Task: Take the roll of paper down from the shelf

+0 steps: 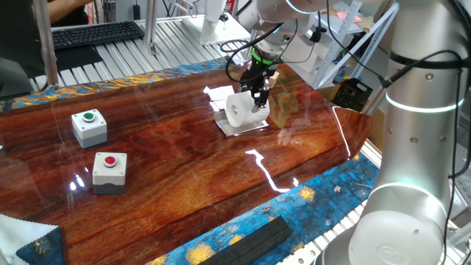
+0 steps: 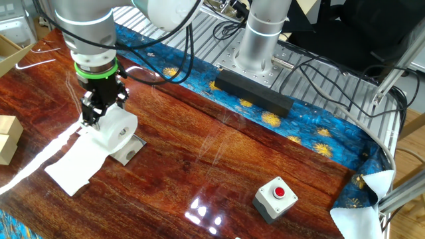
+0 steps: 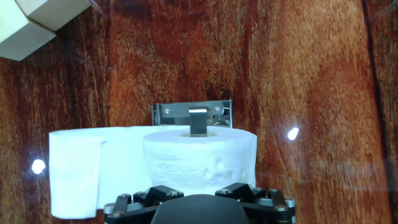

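Still on its perch, the roll of paper sits on the shelf, a small silvery plate lying on the glossy wooden table, with a loose sheet trailing off the roll and onto the wood. From the hand view a narrow metal tab of the shelf stands up just behind the roll's top. The end effector hangs directly over the roll, its dark fingers down at the paper's upper side; contact looks likely, but whether they are clenched on the roll or merely resting against it cannot be told from any of the three views. Judged from this, the approach is made and the lift is not: the roll has yet to leave the plate, and carrying it clear and setting it on the table remains. Well apart from the work, a white box with a green button and another with a red button stand on the table, and tan cardboard cubes sit near the edge, beyond the trailing sheet.
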